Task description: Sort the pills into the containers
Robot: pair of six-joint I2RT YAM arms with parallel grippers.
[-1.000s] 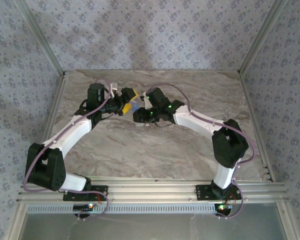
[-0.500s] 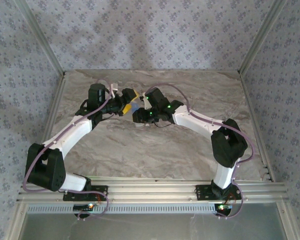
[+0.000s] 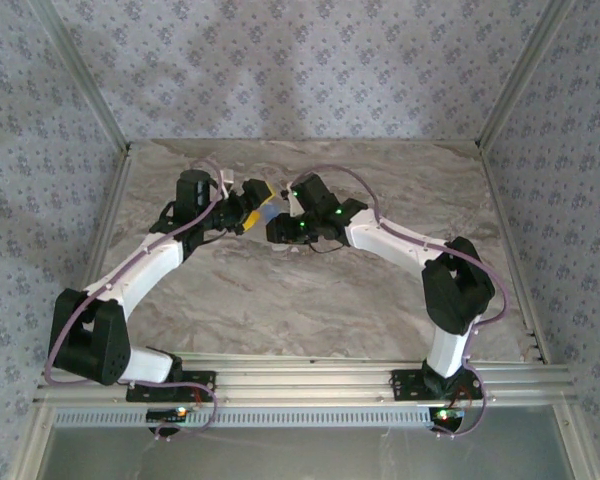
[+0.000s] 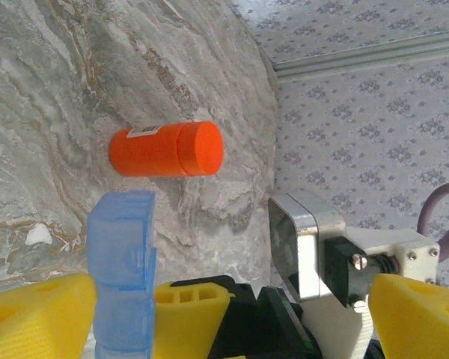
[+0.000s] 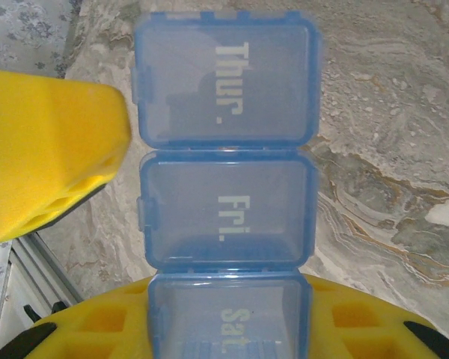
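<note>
A pale blue translucent pill organiser (image 5: 228,217), lids marked Thur., Fri. and Sat., is held above the marble table. My right gripper (image 5: 228,321) is shut on its Sat. end. In the left wrist view the organiser (image 4: 120,247) shows edge-on. It stands between the wide-open fingers of my left gripper (image 4: 232,292), close beside the left finger (image 4: 30,314). The orange bottle (image 4: 153,149), cap on, stands upright on the table beyond. From above, both grippers (image 3: 252,203) (image 3: 278,222) meet at mid-table. A small white bit (image 4: 39,234) lies on the table; I cannot tell whether it is a pill.
Marble tabletop (image 3: 310,290) with metal frame rails (image 3: 100,110) and patterned walls on three sides. The right arm's yellow finger and black body (image 4: 232,321) sit between my left gripper's fingers. Open room lies across the near half of the table.
The left gripper and the organiser's end have stayed where they were. The right gripper's hold on the organiser is unchanged.
</note>
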